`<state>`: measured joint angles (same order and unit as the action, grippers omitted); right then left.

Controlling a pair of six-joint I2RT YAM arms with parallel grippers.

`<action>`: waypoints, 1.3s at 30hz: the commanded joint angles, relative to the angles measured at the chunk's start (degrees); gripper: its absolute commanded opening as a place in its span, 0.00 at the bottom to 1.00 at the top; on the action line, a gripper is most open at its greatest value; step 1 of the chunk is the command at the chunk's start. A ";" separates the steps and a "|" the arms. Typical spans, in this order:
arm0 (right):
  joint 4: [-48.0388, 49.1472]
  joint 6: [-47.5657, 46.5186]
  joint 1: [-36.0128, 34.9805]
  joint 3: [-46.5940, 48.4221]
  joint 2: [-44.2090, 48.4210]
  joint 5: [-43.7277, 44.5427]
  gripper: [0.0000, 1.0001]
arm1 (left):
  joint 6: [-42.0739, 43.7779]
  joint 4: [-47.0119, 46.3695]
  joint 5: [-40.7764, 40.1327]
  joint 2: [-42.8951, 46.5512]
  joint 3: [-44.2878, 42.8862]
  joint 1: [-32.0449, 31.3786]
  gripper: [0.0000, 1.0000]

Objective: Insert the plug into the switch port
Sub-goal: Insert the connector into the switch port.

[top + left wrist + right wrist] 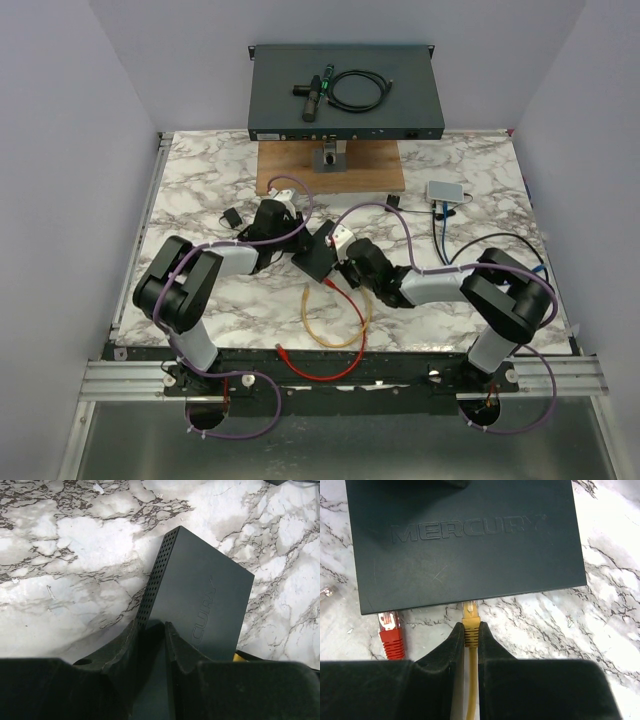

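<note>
A small black switch (316, 255) marked MERCURY lies mid-table; it fills the top of the right wrist view (465, 540). My left gripper (151, 630) is shut on the switch (200, 600) at one edge. My right gripper (471, 630) is shut on the boot of the yellow plug (471, 617); the plug's clear tip meets the switch's near edge, where the ports are hidden. A red plug (390, 630) sits in the switch just left of it, at the same edge. In the top view the two grippers meet at the switch, the right gripper (345, 262) beside it.
Yellow cable (335, 315) and red cable (330, 365) loop on the marble near the front edge. A wooden board (330, 170) with a stand and a large black rack unit (345, 90) stand at the back. A small grey box (445, 192) with blue cable sits at right.
</note>
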<state>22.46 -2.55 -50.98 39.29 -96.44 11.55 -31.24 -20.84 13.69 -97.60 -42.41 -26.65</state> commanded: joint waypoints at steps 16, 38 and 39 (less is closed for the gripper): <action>15.86 -4.45 2.20 10.17 2.60 -10.00 0.01 | -5.23 4.58 16.63 2.61 7.00 -11.91 0.19; 2.89 -4.66 2.29 -4.76 15.32 -21.38 0.01 | -3.47 7.42 13.64 7.29 7.08 -12.24 0.20; 1.77 -4.75 2.29 -5.02 15.72 -22.07 0.01 | -3.47 7.77 13.19 7.45 6.87 -12.20 0.20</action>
<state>10.79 -8.45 -47.64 32.67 -83.94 -2.70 -31.40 -18.50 11.97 -90.37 -36.05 -34.52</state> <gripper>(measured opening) 0.120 0.218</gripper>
